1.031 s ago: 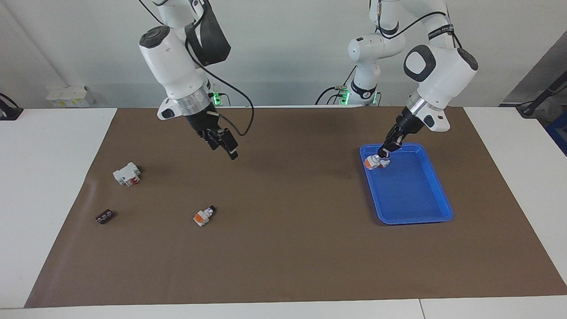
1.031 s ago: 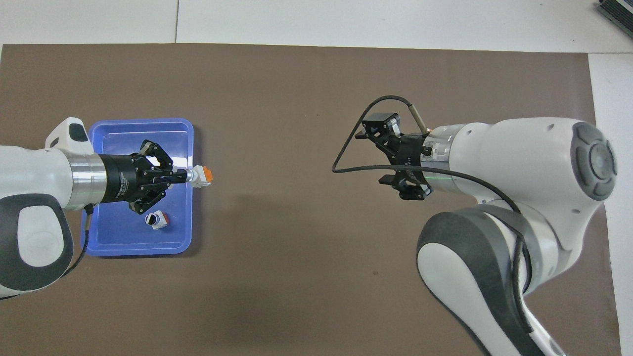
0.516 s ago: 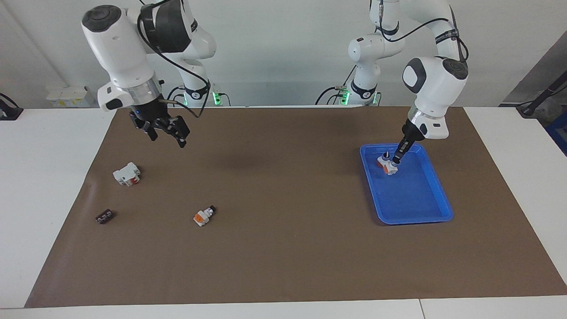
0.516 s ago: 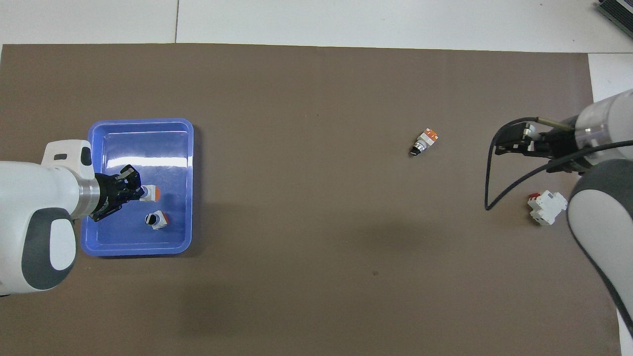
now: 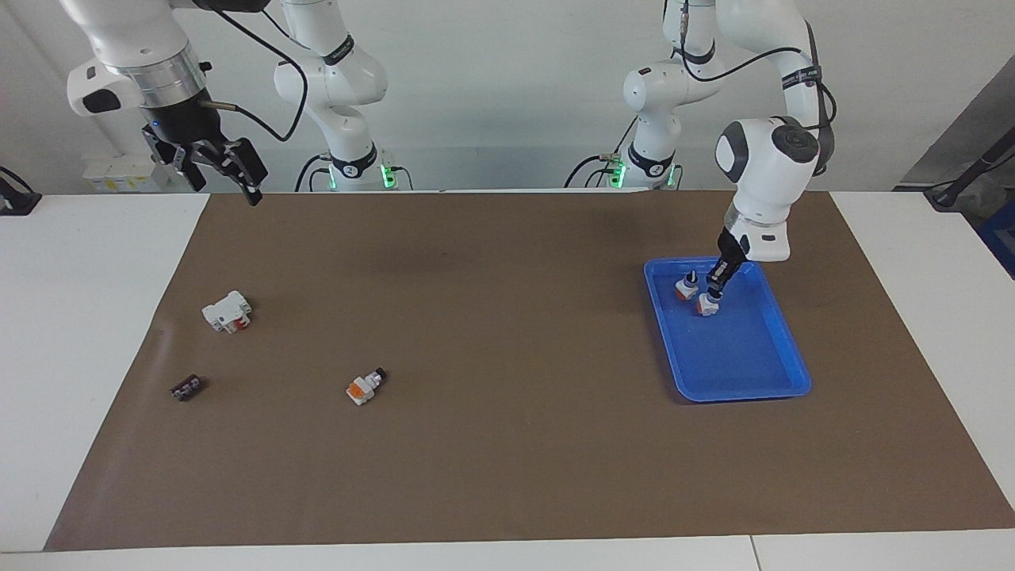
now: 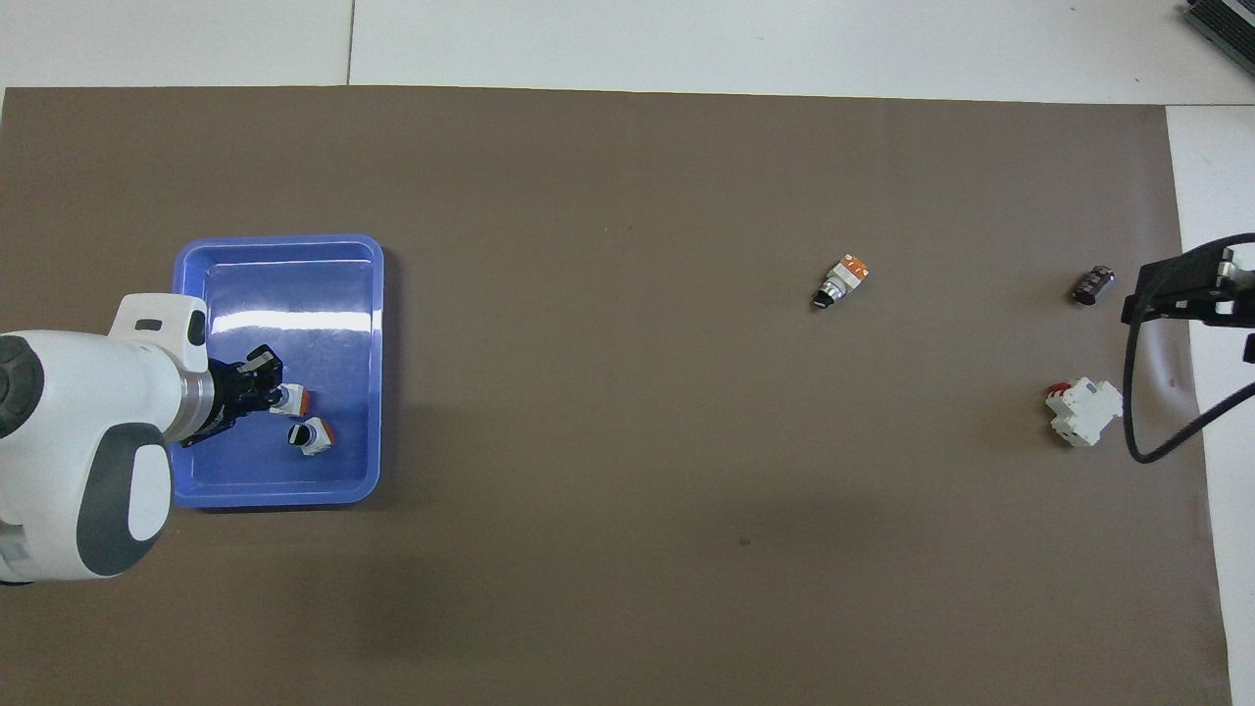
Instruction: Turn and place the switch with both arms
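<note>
My left gripper [image 5: 713, 290] reaches down into the blue tray [image 5: 781, 373] and is at the black-knob end of a switch [image 5: 705, 306] that rests on the tray floor, orange end down. From overhead this switch [image 6: 293, 398] lies just off the left gripper [image 6: 263, 390]. Close beside it in the tray stands a second switch [image 5: 685, 287]. A third switch [image 5: 365, 387] lies on the brown mat toward the right arm's end. My right gripper [image 5: 216, 168] hangs open and empty, high over the mat's corner at its own end.
A larger white block with a red patch [image 5: 227, 311] and a tiny black piece [image 5: 188, 388] lie on the mat toward the right arm's end. The brown mat [image 5: 507, 476] covers most of the white table.
The left gripper has swung the switch in over the tray's rim and down onto the tray floor beside the other one. The right arm has pulled up and away toward its own end.
</note>
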`<state>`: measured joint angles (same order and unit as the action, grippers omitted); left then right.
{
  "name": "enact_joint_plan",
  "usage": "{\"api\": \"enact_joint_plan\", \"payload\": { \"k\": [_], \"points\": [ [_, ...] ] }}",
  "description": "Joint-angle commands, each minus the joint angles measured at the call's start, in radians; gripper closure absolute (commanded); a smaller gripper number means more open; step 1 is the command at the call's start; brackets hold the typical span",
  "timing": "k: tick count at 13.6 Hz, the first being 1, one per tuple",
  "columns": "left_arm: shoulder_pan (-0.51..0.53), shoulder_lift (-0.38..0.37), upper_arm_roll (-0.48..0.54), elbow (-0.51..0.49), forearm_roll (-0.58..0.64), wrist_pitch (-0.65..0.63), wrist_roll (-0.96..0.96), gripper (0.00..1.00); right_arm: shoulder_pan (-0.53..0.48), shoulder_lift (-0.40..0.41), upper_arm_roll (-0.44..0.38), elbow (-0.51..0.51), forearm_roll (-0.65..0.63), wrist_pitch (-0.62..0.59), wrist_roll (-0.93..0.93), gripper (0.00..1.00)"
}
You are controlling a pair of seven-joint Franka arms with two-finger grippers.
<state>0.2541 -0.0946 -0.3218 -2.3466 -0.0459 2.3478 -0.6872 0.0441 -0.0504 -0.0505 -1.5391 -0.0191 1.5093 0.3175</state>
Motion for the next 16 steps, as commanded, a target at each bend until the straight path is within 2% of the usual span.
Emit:
{"api": "enact_joint_plan", "payload": {
  "k": [1,4,6,7,10,11,14,16],
  "points": [
    [-0.001,-0.01,-0.006,0.006,0.02,0.002,0.057,0.01,-0.022,0.017,-0.012,0.002,0.019,-0.009,-0.081,0.0],
    [-0.032,0.013,-0.005,0.084,0.02,-0.027,0.076,0.0,-0.018,0.004,-0.012,-0.035,0.019,0.02,-0.106,0.0],
    [-0.056,0.013,0.006,0.153,0.02,-0.117,0.174,0.0,-0.017,0.0,-0.008,-0.038,0.018,0.02,-0.109,0.0],
    [-0.088,0.009,0.044,0.17,0.018,-0.13,0.248,0.0,-0.017,0.0,-0.006,-0.038,0.016,0.019,-0.115,0.0],
    [-0.312,-0.005,0.29,0.228,0.02,-0.148,0.418,0.0,-0.018,0.0,-0.005,-0.039,0.019,0.015,-0.152,0.0],
    [-0.356,-0.001,0.341,0.269,0.02,-0.162,0.473,0.0,-0.018,0.0,-0.005,-0.039,0.022,0.006,-0.15,0.0],
    [-0.342,0.015,0.353,0.441,0.02,-0.254,0.647,0.0,-0.017,-0.002,-0.002,-0.039,0.021,-0.001,-0.158,0.0],
    [-0.34,0.054,0.353,0.576,0.02,-0.371,0.718,0.0,-0.017,-0.003,-0.002,-0.042,0.011,0.002,-0.158,0.0]
  ]
}}
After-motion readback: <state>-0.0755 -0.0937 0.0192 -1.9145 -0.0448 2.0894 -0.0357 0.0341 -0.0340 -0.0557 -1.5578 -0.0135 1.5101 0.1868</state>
